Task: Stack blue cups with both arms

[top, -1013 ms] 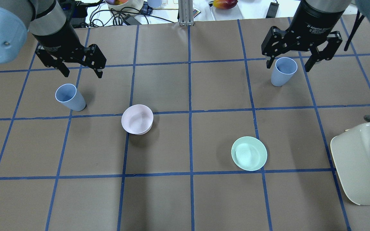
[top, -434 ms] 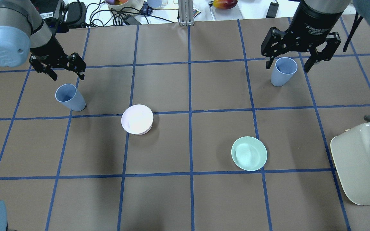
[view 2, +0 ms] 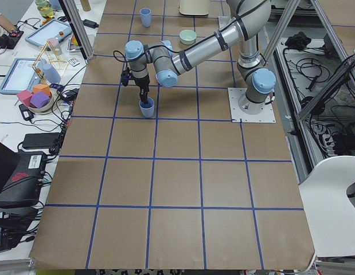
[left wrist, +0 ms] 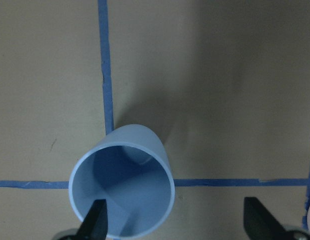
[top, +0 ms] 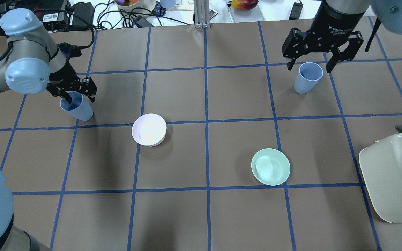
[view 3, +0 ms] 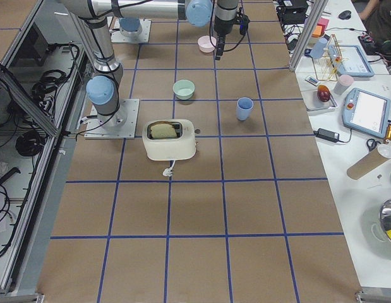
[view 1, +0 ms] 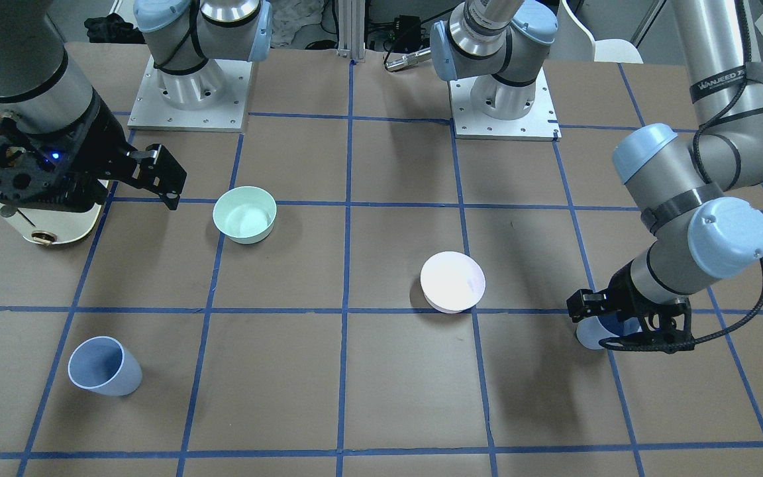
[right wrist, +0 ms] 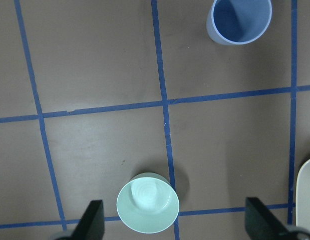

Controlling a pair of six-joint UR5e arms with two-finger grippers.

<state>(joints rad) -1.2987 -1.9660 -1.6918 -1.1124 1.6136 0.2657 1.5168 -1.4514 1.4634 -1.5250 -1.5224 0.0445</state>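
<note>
Two pale-blue cups stand upright on the brown table. The left cup [top: 79,111] also shows in the left wrist view [left wrist: 122,185] and the front view [view 1: 588,336]. My left gripper [top: 80,97] is open and low at this cup, with one finger [left wrist: 97,220] inside the cup and the other [left wrist: 260,220] well outside it. The right cup [top: 305,83] shows in the front view [view 1: 104,366] and at the top of the right wrist view [right wrist: 238,20]. My right gripper [top: 308,66] is open and empty, held high, off to one side of that cup.
A pale pink bowl [top: 149,129] sits between the cups, nearer the left one. A mint-green bowl [top: 270,166] sits right of centre. A cream toaster [top: 396,177] stands at the right edge. Cables and clutter lie beyond the far edge.
My left gripper has come down onto the left cup, and one finger now sits inside it. My right gripper has barely moved. Both stay open; the cups have not moved.
</note>
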